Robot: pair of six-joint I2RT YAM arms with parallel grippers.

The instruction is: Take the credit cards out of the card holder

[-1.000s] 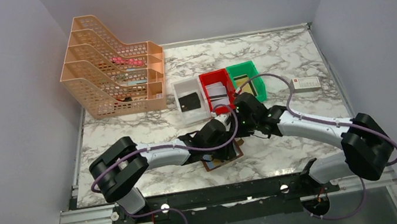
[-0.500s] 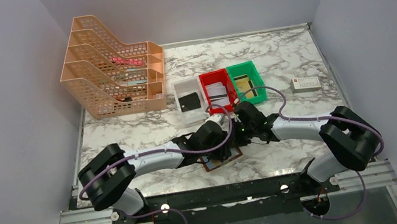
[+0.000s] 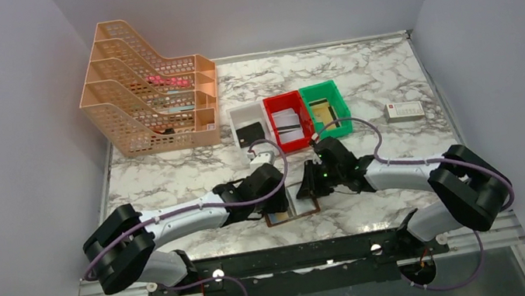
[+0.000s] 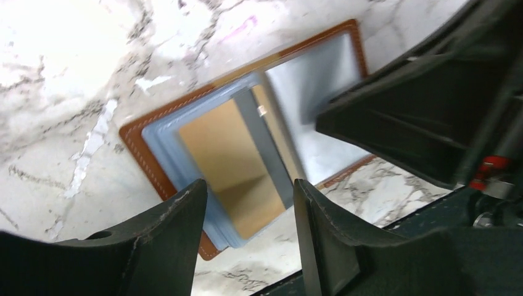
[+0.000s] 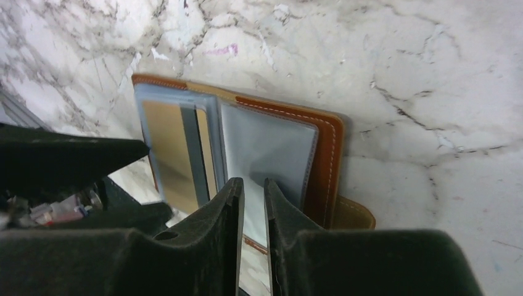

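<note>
The brown card holder (image 3: 302,209) lies open near the table's front edge. Its pale blue sleeves show in the left wrist view (image 4: 160,139) and the right wrist view (image 5: 324,154). A gold-yellow credit card (image 4: 225,160) sits in the left sleeves, also seen in the right wrist view (image 5: 166,151). The right sleeve (image 5: 265,148) looks empty. My left gripper (image 4: 248,185) is open and empty, just above the gold card's near end (image 3: 278,207). My right gripper (image 5: 253,182) is nearly shut with nothing between its fingers, low over the right sleeve (image 3: 305,189).
White bin (image 3: 233,115) with a black card, red bin (image 3: 271,119) with white cards and green bin (image 3: 342,105) with a gold card stand behind the holder. An orange mesh rack (image 3: 151,106) is at the back left, a small white box (image 3: 405,111) at the right.
My right gripper has come down from near the bins to the holder's right side. My left arm has swung left, and its gripper has shifted to the holder's left half.
</note>
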